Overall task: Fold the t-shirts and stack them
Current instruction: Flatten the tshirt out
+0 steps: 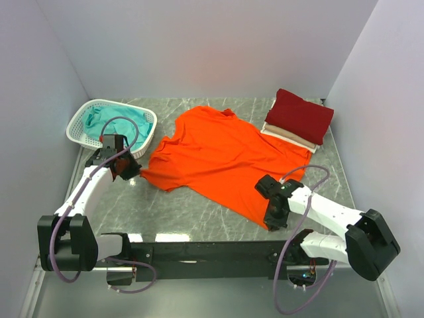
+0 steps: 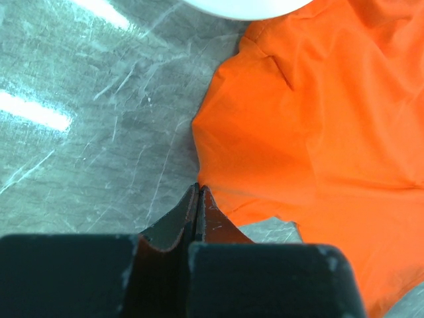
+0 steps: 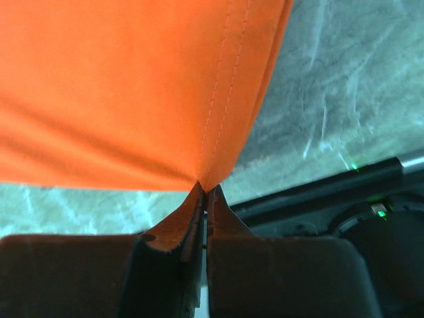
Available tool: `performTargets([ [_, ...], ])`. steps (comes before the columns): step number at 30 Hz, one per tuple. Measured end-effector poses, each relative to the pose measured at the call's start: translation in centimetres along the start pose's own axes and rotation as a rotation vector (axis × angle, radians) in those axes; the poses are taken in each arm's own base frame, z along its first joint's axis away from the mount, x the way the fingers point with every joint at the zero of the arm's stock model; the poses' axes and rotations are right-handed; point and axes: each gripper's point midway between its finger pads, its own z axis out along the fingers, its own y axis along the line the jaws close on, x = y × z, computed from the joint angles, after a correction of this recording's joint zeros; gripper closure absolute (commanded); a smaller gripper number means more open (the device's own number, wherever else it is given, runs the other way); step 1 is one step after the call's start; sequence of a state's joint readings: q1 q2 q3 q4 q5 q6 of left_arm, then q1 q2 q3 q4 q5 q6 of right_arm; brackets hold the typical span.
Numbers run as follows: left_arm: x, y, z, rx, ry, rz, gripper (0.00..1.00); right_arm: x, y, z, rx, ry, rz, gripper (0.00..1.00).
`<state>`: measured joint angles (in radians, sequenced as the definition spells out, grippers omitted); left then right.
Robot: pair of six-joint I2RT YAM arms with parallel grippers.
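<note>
The bright orange t-shirt [image 1: 225, 156] lies spread open in the middle of the table. My left gripper [image 1: 129, 169] is shut at the shirt's left sleeve edge, and the wrist view shows the orange cloth [image 2: 318, 119] tapering into the closed tips [image 2: 197, 192]. My right gripper [image 1: 273, 218] is shut on the shirt's near hem corner, with the stitched orange hem [image 3: 132, 86] drawn taut into the jaws [image 3: 205, 190]. A folded dark red t-shirt [image 1: 299, 116] rests on a folded cream-white one [image 1: 286, 138] at the back right. The teal t-shirt [image 1: 118, 119] lies crumpled in the basket.
A white lattice basket [image 1: 78, 120] stands at the back left, its rim also in the left wrist view [image 2: 245, 6]. Grey walls close in the back and both sides. The black base rail [image 1: 212, 252] runs along the near edge.
</note>
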<state>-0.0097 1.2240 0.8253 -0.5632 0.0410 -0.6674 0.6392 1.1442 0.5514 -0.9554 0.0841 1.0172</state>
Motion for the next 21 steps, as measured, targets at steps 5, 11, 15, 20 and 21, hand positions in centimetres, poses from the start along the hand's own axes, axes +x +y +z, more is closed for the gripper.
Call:
performTargets([
  [5,0.3,0.2,-0.1,-0.008,0.01,-0.001,0.99,-0.4,0.5,-2.7,-0.007,0.015,-0.058,1.0],
  [11,1.0,0.9,-0.7,-0.033,0.034,-0.003,0.99,-0.6,0.3,-6.0,0.001,0.036,-0.114,1.0],
  [15,1.6,1.4,-1.5,-0.061,0.057,-0.005,0.99,0.0,-0.3,-6.9,0.008,0.062,-0.129,1.0],
  [20,1.7,1.5,-2.9,-0.065,0.058,-0.007,0.99,0.6,-0.7,-7.5,-0.004,0.08,-0.136,1.0],
  [21,1.7,1.5,-3.2,-0.066,0.057,-0.009,0.99,0.6,-0.8,-7.5,-0.008,0.081,-0.137,1.0],
])
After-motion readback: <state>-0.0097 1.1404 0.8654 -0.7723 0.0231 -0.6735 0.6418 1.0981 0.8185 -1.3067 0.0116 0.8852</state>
